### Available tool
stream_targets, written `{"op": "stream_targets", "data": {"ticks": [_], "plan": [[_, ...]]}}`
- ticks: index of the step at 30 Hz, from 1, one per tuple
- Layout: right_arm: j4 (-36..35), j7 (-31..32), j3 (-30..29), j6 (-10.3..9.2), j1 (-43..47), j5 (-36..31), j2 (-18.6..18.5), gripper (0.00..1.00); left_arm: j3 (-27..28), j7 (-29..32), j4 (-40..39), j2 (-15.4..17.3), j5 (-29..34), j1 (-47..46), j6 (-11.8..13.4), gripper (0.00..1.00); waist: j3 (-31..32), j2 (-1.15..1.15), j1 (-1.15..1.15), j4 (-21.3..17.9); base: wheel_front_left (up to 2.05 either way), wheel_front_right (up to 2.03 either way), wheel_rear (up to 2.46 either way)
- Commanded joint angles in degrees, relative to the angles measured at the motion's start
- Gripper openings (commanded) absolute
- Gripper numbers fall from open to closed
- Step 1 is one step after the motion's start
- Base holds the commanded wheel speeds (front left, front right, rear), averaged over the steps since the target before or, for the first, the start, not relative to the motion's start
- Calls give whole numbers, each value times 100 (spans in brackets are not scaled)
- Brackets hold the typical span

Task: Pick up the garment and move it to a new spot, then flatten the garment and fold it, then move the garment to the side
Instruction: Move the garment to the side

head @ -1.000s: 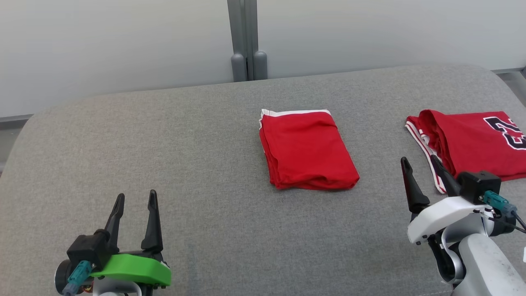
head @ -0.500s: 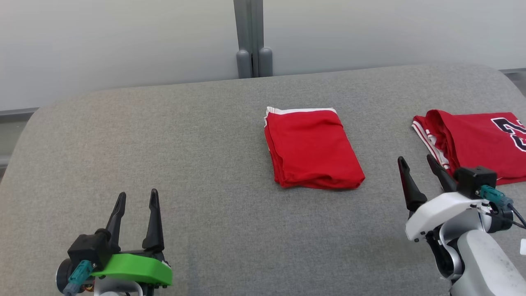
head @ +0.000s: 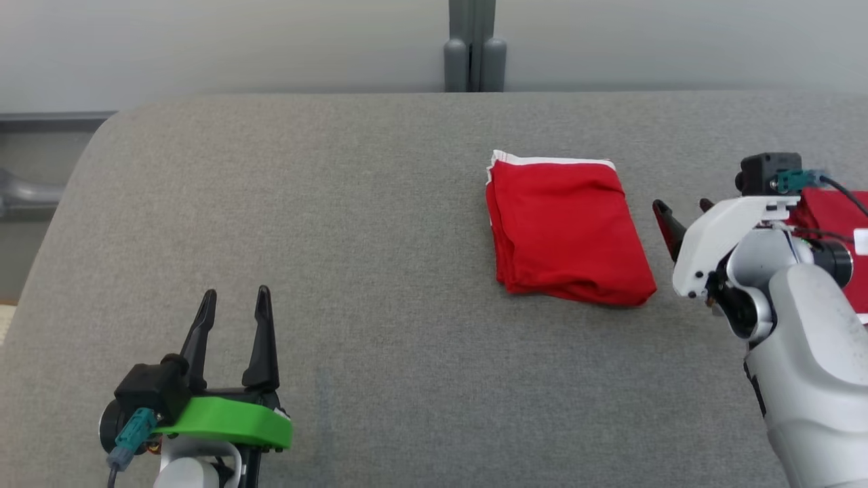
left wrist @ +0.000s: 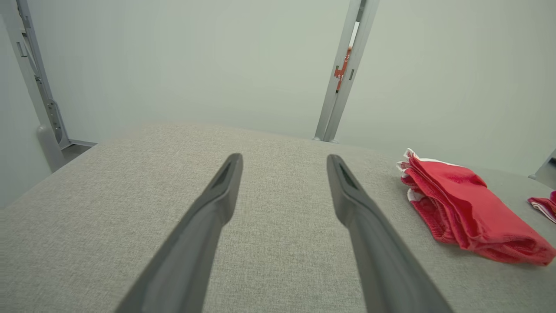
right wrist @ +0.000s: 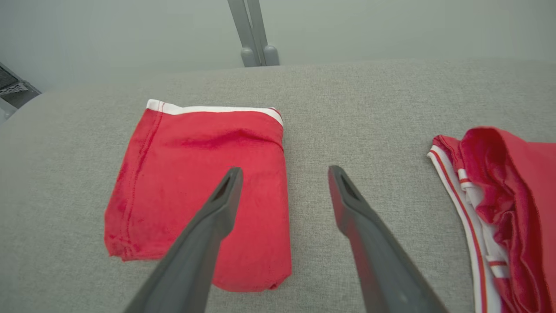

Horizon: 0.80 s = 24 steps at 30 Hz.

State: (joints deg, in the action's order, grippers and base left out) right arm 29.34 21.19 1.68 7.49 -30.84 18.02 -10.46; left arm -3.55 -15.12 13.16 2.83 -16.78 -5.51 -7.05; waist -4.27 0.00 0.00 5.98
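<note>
With left pincer (head: 237, 291) and right pincer (head: 681, 203) released and the garment (head: 563, 224) folded, I judged the move aside pending, requiring a right-side edge grasp.

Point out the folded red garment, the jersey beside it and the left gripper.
folded red garment (head: 566, 230), head view, middle of its top layer.
jersey (right wrist: 512, 182), right wrist view, on its bunched red fold.
left gripper (head: 237, 293), head view, midway between its fingertips.
</note>
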Motion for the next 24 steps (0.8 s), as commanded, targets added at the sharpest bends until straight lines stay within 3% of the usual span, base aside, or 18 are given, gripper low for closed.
{"op": "stream_targets", "data": {"ticks": [1,6,11,21,23,24], "plan": [[63,150,-52,1,-133,-80,-12,100,-8,0,-39,15,-21,-147,-11,100,-393,0,0,351,0,0,0],[344,725,-336,0,-511,-458,-85,100,-110,1,-105,17,-85,-381,-21,100,-845,0,0,717,0,0,0],[537,845,-578,1,-584,-602,-27,100,-166,0,-144,16,-157,-524,-27,100,-1116,0,0,971,0,0,0],[1064,1191,-664,0,-339,-978,120,100,-166,0,-142,15,-245,-615,-17,100,-1307,0,0,1004,0,0,0],[1098,1299,-548,2,-293,-1001,142,29,-195,0,-143,16,-261,-627,-13,100,-1310,0,0,954,0,0,0],[1064,1342,-437,2,-291,-1007,127,0,-223,0,-139,15,-267,-642,-12,100,-1310,0,0,924,0,0,0]]}}
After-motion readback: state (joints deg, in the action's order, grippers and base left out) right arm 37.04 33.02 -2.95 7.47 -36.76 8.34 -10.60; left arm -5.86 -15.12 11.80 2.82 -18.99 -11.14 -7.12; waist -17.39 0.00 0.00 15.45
